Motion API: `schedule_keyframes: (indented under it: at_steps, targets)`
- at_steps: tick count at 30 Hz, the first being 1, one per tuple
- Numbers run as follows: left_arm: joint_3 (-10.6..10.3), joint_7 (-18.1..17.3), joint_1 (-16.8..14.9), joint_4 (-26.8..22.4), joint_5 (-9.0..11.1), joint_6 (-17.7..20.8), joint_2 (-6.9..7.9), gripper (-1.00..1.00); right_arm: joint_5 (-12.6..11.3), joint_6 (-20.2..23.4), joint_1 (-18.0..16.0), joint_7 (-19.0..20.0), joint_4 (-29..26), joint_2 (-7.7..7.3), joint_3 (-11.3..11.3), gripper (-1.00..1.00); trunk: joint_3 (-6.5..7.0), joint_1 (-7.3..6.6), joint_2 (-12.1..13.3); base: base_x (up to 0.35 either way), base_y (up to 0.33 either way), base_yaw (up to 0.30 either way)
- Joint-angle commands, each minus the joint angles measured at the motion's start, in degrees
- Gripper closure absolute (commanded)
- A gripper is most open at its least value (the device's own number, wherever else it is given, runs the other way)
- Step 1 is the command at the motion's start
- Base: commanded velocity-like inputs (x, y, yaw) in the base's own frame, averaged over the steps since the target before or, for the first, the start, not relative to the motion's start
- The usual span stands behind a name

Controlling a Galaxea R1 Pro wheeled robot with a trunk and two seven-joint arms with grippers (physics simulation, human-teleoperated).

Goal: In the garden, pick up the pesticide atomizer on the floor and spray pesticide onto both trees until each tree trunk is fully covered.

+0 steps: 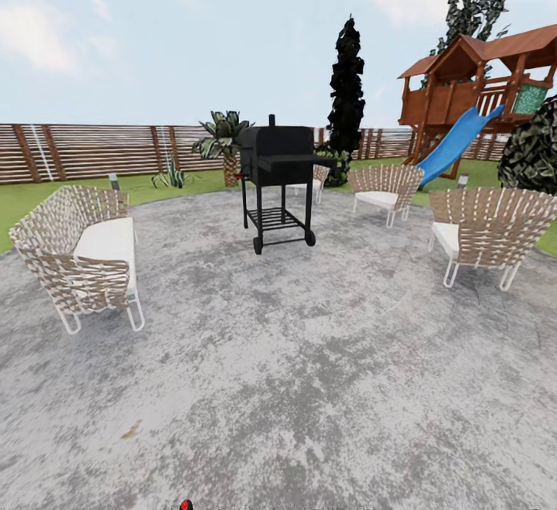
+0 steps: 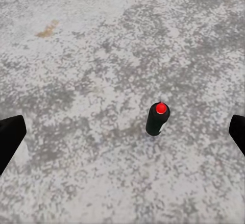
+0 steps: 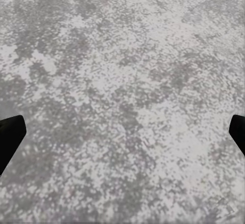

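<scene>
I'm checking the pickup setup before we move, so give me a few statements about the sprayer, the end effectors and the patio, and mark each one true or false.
1. The pesticide atomizer stands on the grey paved floor, between the left end effector's fingers in the left wrist view. True.
2. The left end effector is shut on the atomizer. False: its fingers sit wide apart at the picture's edges, clear of it.
3. The right end effector is open over bare paving. True.
4. A red barbecue grill stands on the lawn. False: the grill is black and stands on the paving.
5. The playhouse has a blue slide. True.
</scene>
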Motion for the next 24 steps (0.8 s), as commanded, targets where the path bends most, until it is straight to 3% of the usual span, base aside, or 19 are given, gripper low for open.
schedule_keyframes:
  at_steps: [1,24]
  targets:
    - [-0.04,0.01,-0.03,0.04,0.32,-0.18,0.00,-1.00,-0.48,-0.20,-0.03,-0.02,0.03,-0.01,0.11,-1.00,-0.33,0.22,-0.44,0.000,0.000,0.000]
    - [-0.11,0.01,-0.03,0.04,0.23,-0.18,0.00,-1.00,-0.49,-0.20,-0.03,-0.02,0.03,-0.02,0.11,-1.00,-6.24,5.27,-9.66,0.000,0.000,0.000]
